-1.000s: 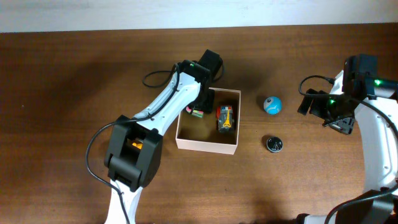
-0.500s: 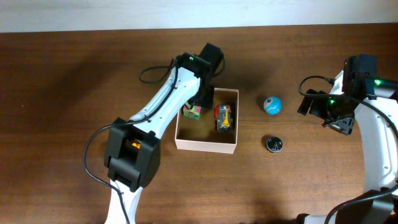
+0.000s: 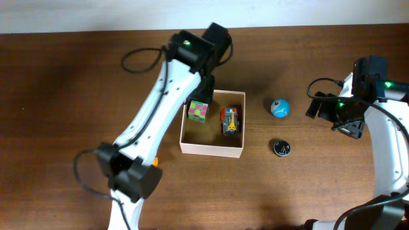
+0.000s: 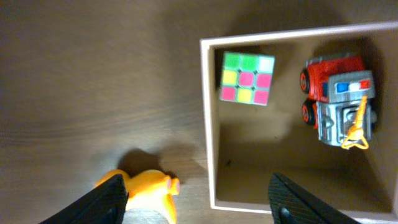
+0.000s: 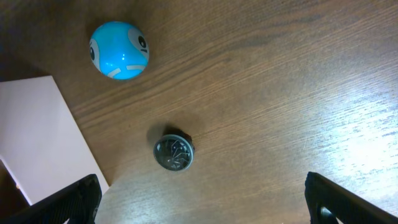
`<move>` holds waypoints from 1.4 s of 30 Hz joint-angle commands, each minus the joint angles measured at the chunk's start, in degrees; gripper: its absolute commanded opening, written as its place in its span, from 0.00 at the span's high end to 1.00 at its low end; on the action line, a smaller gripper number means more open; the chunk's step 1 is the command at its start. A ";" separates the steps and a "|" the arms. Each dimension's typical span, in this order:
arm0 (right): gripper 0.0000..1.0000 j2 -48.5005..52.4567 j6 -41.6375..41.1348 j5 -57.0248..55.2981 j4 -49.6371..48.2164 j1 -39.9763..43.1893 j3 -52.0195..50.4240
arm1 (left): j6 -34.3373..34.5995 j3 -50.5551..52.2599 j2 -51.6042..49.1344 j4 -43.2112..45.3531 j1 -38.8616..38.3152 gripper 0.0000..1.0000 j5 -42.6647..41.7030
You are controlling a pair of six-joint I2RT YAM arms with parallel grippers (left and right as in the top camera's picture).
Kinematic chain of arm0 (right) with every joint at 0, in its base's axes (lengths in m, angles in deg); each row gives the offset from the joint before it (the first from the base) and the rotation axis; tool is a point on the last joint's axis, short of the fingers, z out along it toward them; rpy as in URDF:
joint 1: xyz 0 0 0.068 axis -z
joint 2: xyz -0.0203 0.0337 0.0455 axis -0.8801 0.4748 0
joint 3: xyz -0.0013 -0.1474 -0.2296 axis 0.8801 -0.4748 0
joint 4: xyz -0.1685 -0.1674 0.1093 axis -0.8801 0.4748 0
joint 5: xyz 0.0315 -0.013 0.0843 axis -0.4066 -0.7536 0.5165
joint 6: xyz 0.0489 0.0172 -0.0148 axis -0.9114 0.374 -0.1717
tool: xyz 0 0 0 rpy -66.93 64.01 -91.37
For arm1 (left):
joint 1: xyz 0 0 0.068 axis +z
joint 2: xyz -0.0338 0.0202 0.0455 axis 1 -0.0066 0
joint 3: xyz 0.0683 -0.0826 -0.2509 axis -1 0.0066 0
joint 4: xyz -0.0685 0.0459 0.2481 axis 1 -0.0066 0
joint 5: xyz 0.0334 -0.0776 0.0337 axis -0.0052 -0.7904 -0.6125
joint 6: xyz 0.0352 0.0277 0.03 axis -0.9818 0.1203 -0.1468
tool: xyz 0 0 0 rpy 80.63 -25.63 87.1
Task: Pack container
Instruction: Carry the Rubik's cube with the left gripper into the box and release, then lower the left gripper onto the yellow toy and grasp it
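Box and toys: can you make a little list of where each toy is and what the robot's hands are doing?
container: open-topped box
inside it: coloured cube, red toy truck
on table, right of it: blue ball, dark round toy
on table, left of it: orange toy
left gripper: open, empty, over the container's left wall
right gripper: open, empty, over bare table

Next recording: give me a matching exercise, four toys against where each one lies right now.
Things:
1. colour cube
2. toy truck
3. blue ball
4. dark round toy

Places:
A. on the table, right of the container, nearer the robot
B. inside the container, by its left wall
C. on the table, right of the container, farther from the robot
D. inside the container, right of the cube

Pairs: 1-B, 2-D, 3-C, 4-A
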 commanded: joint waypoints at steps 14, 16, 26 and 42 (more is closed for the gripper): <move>0.01 0.33 -0.07 -0.68 1.09 0.28 0.90 | 6.23 38.97 39.54 3.78 8.09 0.07 3.04; 0.01 0.33 -0.07 -0.68 1.05 0.28 0.90 | 6.12 47.47 41.66 8.74 10.03 0.06 0.59; 0.01 0.33 -0.07 -0.68 1.11 0.28 0.90 | 6.14 80.81 42.03 34.88 15.08 0.00 -6.19; 0.01 0.33 -0.09 -0.63 1.09 0.28 0.90 | 3.78 94.42 40.81 53.48 16.20 0.35 -7.15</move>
